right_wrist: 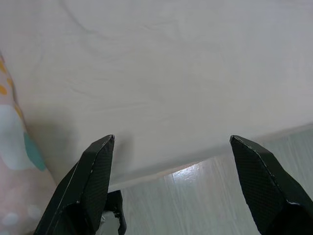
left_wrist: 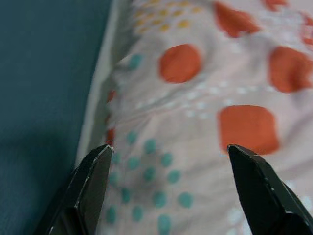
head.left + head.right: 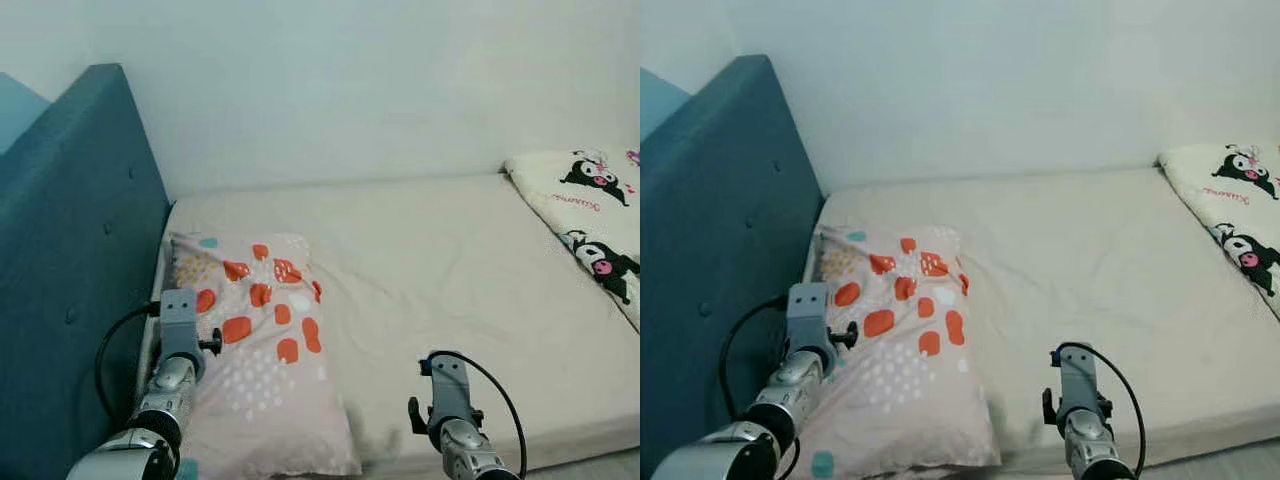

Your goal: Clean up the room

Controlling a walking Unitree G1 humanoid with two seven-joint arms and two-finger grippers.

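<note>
Pale walls enclose a bed whose spotted pillow is laid by the blue headboard, with a cartoon-print blanket spread at the far end. Both the left gripper and the right gripper are held open and empty, so the tidying is judged nearly done or paused

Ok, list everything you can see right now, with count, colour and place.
Mattress: one, beige sheet, against the white wall, spanning the view.
Headboard: one, teal upholstered, at the robot's left end of the bed.
Pillow: one, pale pink with orange, teal and white spots, lying on the mattress beside the headboard.
Blanket: one, cream with black cartoon characters, at the far right of the bed.
Floor: light wood-look, below the mattress's near edge.
Left gripper: open, over the pillow's headboard side.
Right gripper: open, over the mattress's near edge.
</note>
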